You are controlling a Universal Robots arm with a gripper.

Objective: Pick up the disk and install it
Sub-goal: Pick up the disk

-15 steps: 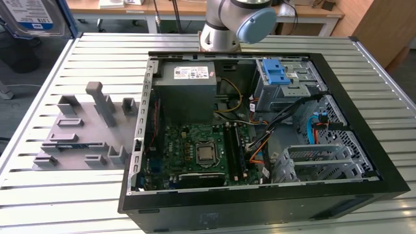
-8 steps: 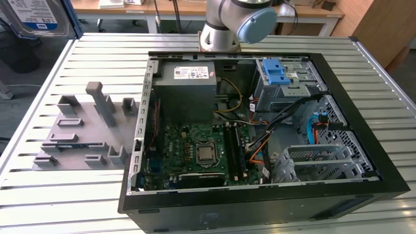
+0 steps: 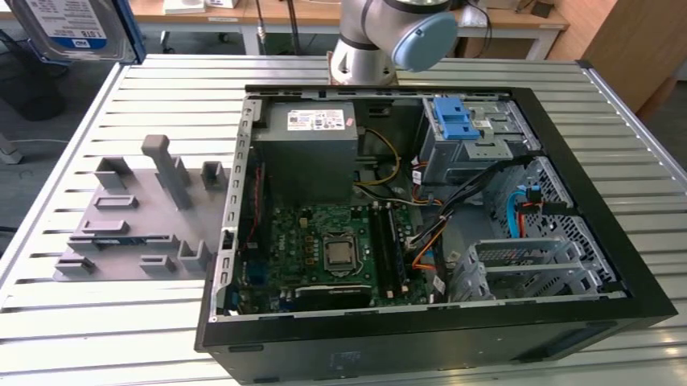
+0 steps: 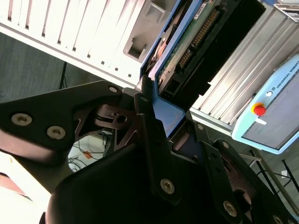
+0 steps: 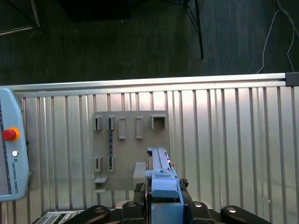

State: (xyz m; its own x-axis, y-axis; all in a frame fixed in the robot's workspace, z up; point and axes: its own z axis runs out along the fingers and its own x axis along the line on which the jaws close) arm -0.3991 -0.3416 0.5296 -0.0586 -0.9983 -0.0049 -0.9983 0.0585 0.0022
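Silver rectangular disk (image 3: 76, 28) with a white-and-blue label and a blue plastic frame is hanging in the air, outside the open black computer case (image 3: 429, 334) and off to that case's side on the exterior view's left.
Black metal gripper (image 4: 166, 112) is clenching its fingers (image 4: 148, 126) on the disk's blue edge, carrying it edge-on over the grey slotted plastic holder plate (image 5: 131, 140), which is lying on the ribbed metal table (image 3: 140, 96) just beside the case.

Printed label (image 3: 59, 18) on disk (image 3: 84, 34), sticker (image 3: 318, 121) on power supply (image 3: 311, 165), lettering (image 5: 14, 175) on pendant (image 5: 11, 149)
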